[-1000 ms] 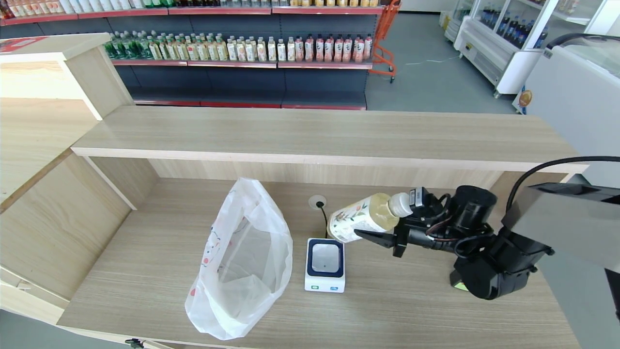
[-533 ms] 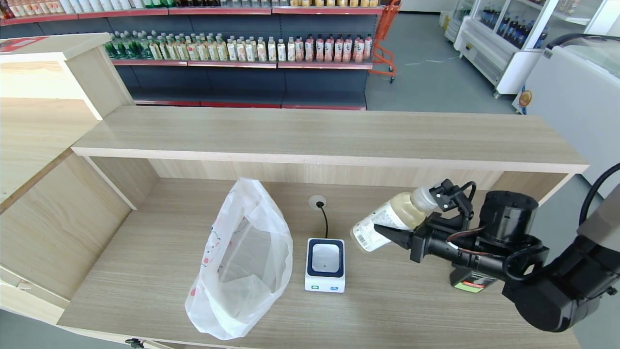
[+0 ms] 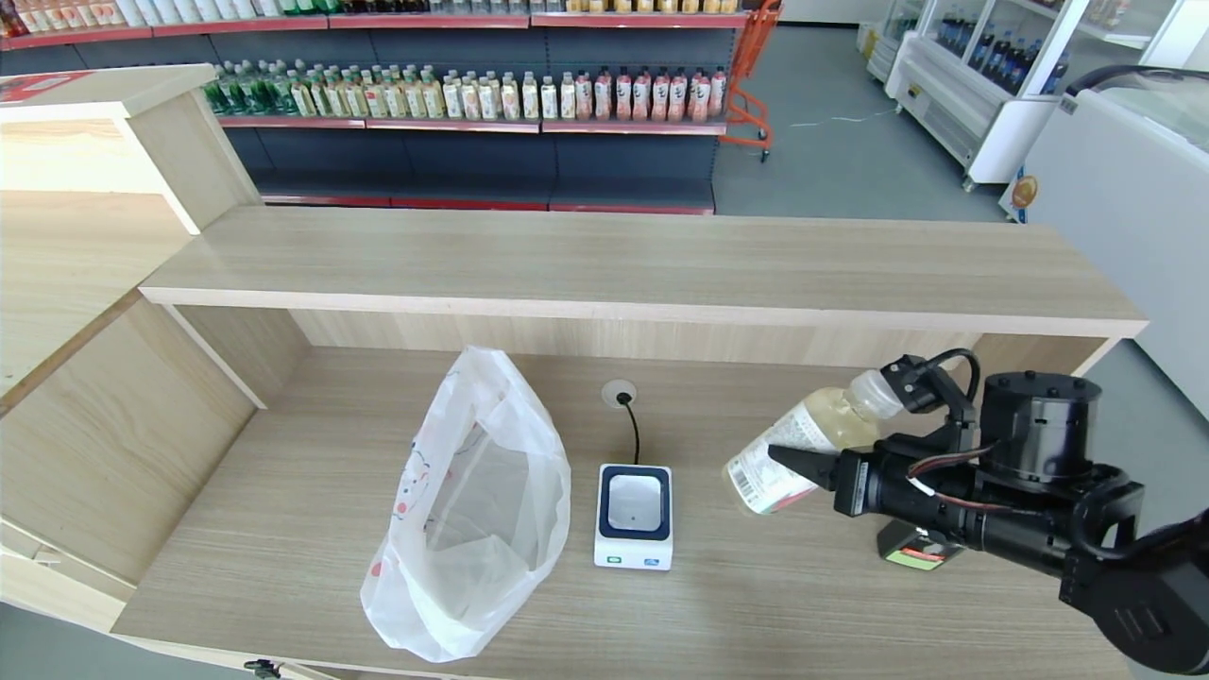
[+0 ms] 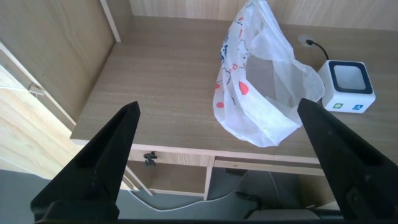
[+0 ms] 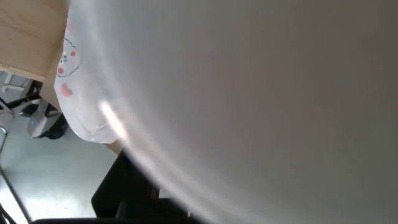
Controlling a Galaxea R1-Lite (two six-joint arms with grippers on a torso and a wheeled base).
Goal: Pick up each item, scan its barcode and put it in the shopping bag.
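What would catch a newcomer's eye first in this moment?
First, the right hand gripping a tilted clear plastic bottle of pale drink over the wooden counter, to the right of the small white box scanner with a dark window. Next, the white plastic shopping bag standing open on the scanner's left.

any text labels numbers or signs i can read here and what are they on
No text is clear enough to quote.
bottle: barcode and fine print on its label, too small to read.
shopping bag: red and blue print, too blurred to read.
scanner: two small coloured marks on its front, unreadable.
shelf bottles: labels too small to read.
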